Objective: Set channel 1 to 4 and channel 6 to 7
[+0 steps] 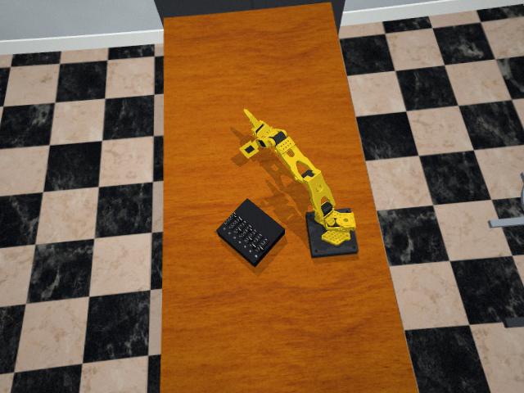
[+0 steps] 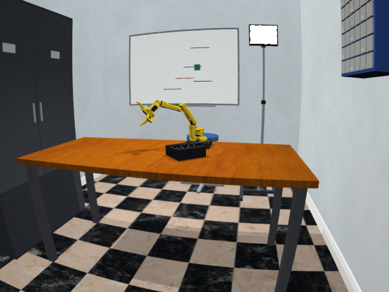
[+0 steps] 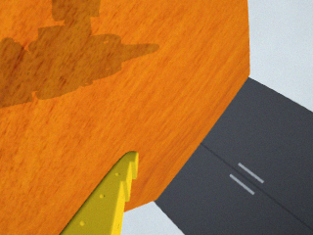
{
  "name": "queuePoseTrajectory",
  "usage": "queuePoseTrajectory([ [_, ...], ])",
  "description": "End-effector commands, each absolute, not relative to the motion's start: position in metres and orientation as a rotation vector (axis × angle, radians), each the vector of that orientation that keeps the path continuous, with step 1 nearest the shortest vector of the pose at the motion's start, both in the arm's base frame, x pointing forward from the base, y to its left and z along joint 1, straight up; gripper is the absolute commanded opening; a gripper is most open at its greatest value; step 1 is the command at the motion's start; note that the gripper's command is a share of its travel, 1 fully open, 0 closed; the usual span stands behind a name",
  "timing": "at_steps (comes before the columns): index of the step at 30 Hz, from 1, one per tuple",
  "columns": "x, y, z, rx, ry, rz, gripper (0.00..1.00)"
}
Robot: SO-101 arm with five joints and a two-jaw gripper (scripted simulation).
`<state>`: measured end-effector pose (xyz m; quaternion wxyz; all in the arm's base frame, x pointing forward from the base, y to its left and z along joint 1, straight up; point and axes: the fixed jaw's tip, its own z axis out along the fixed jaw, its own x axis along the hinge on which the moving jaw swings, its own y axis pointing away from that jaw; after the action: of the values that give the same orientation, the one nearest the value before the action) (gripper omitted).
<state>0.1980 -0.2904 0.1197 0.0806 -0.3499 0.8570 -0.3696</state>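
Note:
The lighting desk [image 1: 250, 233] [image 2: 186, 151] is a black box on the wooden table [image 1: 254, 63] [image 2: 251, 163] [image 3: 170, 112], just left of the arm's base [image 1: 332, 241]. Its faders [image 1: 248, 232] sit in a row along the top; their levels are too small to read. My gripper [image 1: 252, 122] [image 2: 140, 114] is open and empty. It hangs high above the table, well beyond the desk and away from it. In the wrist view only one yellow jaw [image 3: 108, 215] shows, over bare table with the arm's shadow; the desk is out of that view.
A dark cabinet [image 2: 31, 109] [image 3: 261, 183] stands off the table's far end. A whiteboard [image 2: 183, 66] and a lamp stand [image 2: 263, 94] are by the wall behind the arm. A blue stool [image 2: 213, 136] stands behind the base.

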Motion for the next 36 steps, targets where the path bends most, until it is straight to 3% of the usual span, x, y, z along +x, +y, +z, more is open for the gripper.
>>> queuePoseTrajectory([
  [1, 0.1979, -0.2901, 0.1218, -1.043, 2.558, -1.112, 1.00],
  [19, 0.1979, -0.2901, 0.1218, -1.043, 2.558, -1.112, 1.00],
  [20, 0.1979, -0.2901, 0.1218, -1.043, 2.558, -1.112, 0.00],
  [36, 0.2011, -0.2838, 0.1235, -1.141, 2.535, -1.108, 0.00],
])
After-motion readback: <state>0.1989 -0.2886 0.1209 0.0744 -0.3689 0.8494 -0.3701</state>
